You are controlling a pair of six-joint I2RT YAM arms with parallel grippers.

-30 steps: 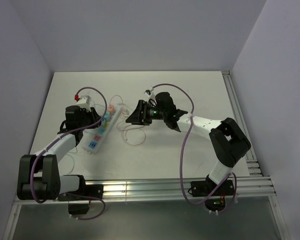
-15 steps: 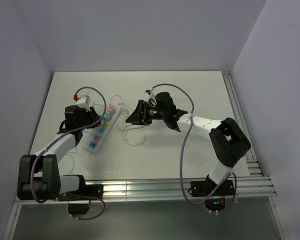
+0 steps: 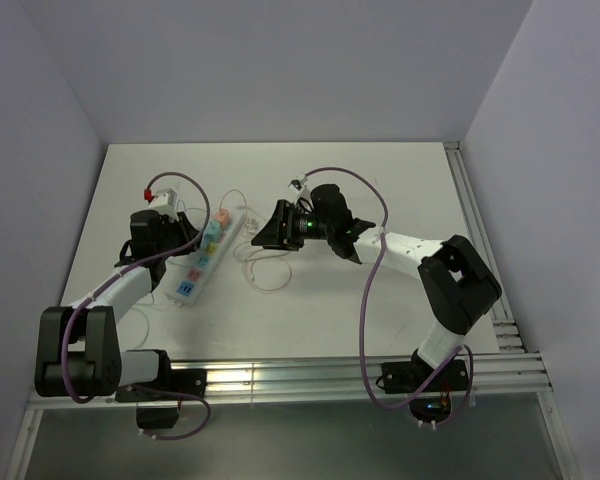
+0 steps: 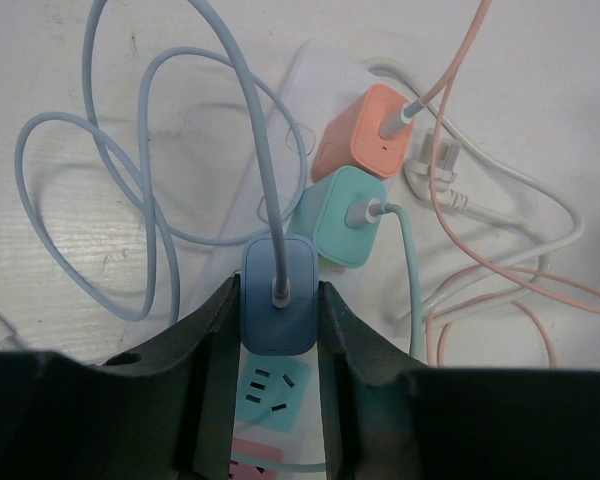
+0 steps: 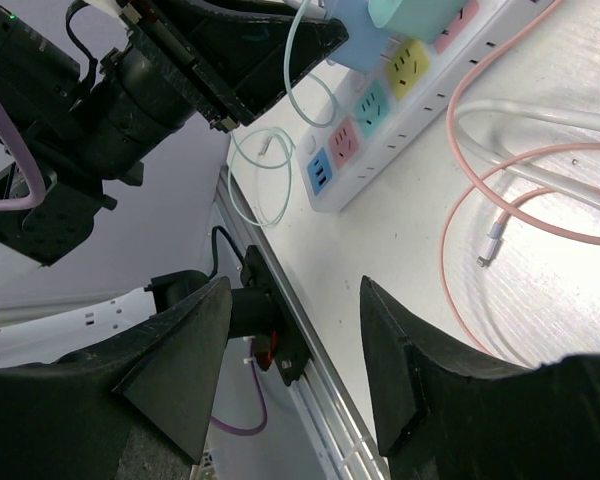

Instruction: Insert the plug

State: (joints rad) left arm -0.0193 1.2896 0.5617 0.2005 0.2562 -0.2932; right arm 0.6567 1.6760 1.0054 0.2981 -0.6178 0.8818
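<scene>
A blue plug [image 4: 279, 310] with a pale blue cable is clamped between the fingers of my left gripper [image 4: 278, 290], which is shut on its two sides. It stands over the white power strip [image 4: 315, 65], just beside a teal plug [image 4: 345, 215] and an orange plug [image 4: 362, 145] that sit in the strip. A free teal socket [image 4: 270, 392] shows just below the blue plug. Whether its prongs are in a socket is hidden. In the top view the left gripper [image 3: 183, 238] is at the power strip [image 3: 202, 262]. My right gripper [image 3: 265, 232] hovers open to the strip's right, holding nothing.
Loops of pale blue cable [image 4: 150, 200] lie left of the strip. Pink cable [image 5: 460, 250] and a white cable [image 5: 540, 120] with a loose connector [image 5: 492, 245] lie on the table right of it. The right wrist view shows the strip's free coloured sockets [image 5: 355, 125] and the table's near rail [image 5: 310, 400].
The left wrist has shifted very slightly with the blue plug still held. The right arm has not moved.
</scene>
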